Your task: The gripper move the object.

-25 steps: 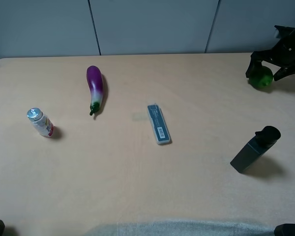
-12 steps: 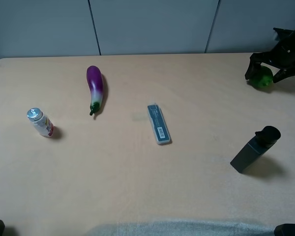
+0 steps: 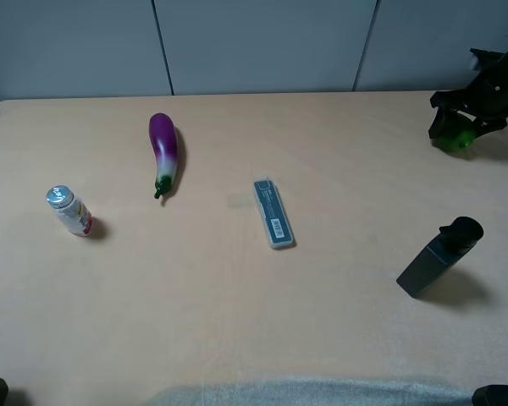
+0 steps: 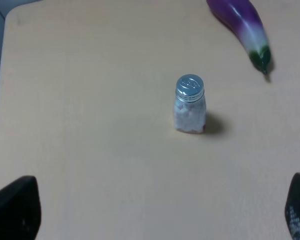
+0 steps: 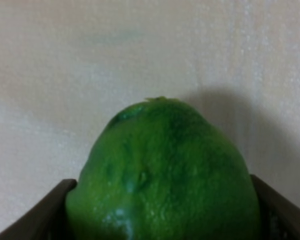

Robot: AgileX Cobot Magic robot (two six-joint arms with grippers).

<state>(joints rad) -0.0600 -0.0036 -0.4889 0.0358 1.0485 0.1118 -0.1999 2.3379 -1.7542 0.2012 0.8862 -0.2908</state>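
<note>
Right tool (image 3: 462, 128) clamped on the lime (image 3: 457, 140) at the counter's (image 3: 322, 296) far right corner, fruit wedged between both fingers (image 5: 35, 215) so it shouldn't roll in transit; left tool (image 4: 157, 212) hangs wide open, idle, out of the way

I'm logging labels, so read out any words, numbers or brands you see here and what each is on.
No text is legible.
Small bottle: red and white label, too small to read.
Its cap: raised marks, blurred.
Flat case: white printed patch, too small to read.
Eggplant, lime, black bottle: no writing visible.
</note>
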